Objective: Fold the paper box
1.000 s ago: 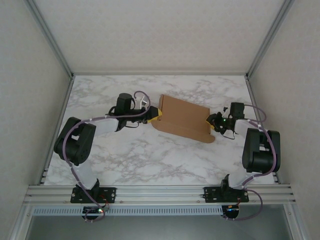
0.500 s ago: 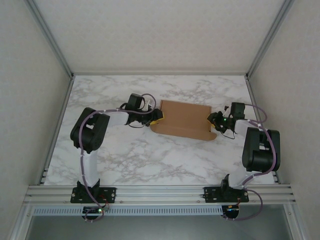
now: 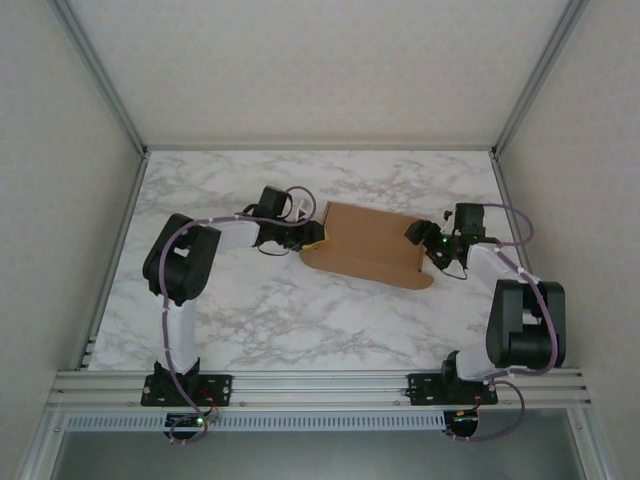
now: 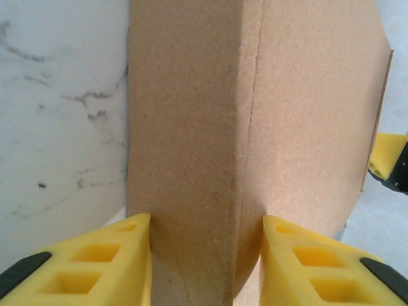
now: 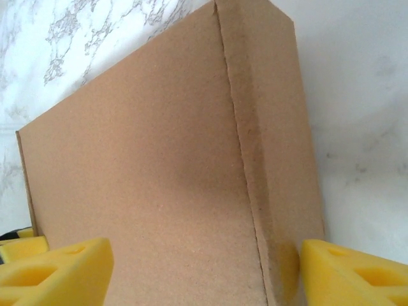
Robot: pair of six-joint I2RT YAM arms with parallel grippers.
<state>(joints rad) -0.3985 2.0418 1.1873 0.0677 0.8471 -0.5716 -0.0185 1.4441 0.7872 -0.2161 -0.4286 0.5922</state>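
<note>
The paper box [image 3: 365, 245] is a thin brown cardboard mailer that lies across the middle of the marble table, folded shut, with a rounded flap along its near edge. My left gripper [image 3: 312, 237] is at its left end. In the left wrist view both yellow fingers [image 4: 131, 255] press against the box's [image 4: 191, 127] narrow edge, so the left gripper [image 4: 207, 223] is shut on it. My right gripper [image 3: 418, 237] is at the right end. There the right gripper [image 5: 207, 245] stands open, its fingers wide apart with the box's [image 5: 159, 159] end between them.
The marble table [image 3: 300, 320] is walled by white panels at the back and on both sides. An aluminium rail [image 3: 320, 382] with both arm bases runs along the near edge. There is free tabletop in front of the box and behind it.
The left arm has swung the box's left end round, so the box lies more level, and its fingers have closed on that end. The right gripper has opened wide and shifted slightly left.
</note>
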